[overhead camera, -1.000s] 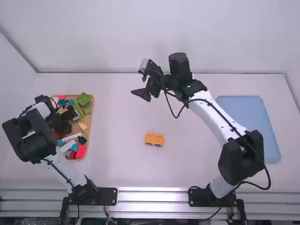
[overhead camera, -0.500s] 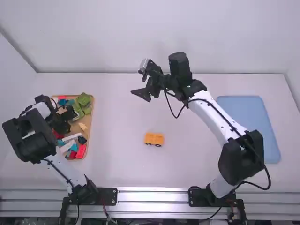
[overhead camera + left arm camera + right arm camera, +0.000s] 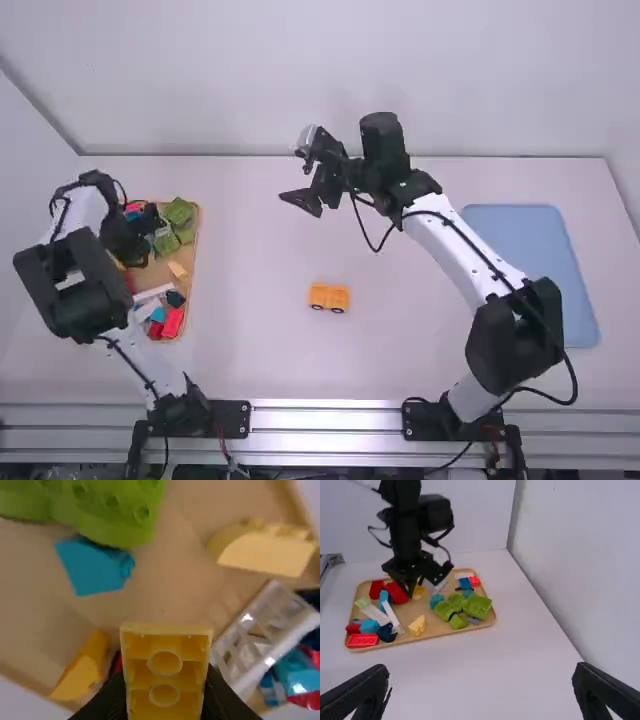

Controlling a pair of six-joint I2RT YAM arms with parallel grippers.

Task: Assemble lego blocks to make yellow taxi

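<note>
My left gripper (image 3: pixel 132 254) is over the left part of the wooden tray in the high view. In the left wrist view, the left gripper (image 3: pixel 166 700) is shut on a yellow brick (image 3: pixel 167 645), its hollow underside showing. The partly built taxi, a low orange-yellow block on black wheels (image 3: pixel 329 297), sits on the middle of the table. Loose yellow pieces lie in the tray: a curved one (image 3: pixel 267 550) and a sloped one (image 3: pixel 85 667). Up the table from the taxi, my right gripper (image 3: pixel 308 200) stands apart from every block; in the right wrist view the right gripper (image 3: pixel 482 675) is open and holds nothing.
Around the left gripper the tray (image 3: pixel 432 636) holds green blocks (image 3: pixel 476 606), red bricks (image 3: pixel 362 640), white pieces and several blue ones. A flat blue mat (image 3: pixel 530 275) lies at the table's right side.
The left arm has shifted a little up the picture, its wrist now nearer to the camera over the tray. The right arm and the wheeled block have stayed still.
</note>
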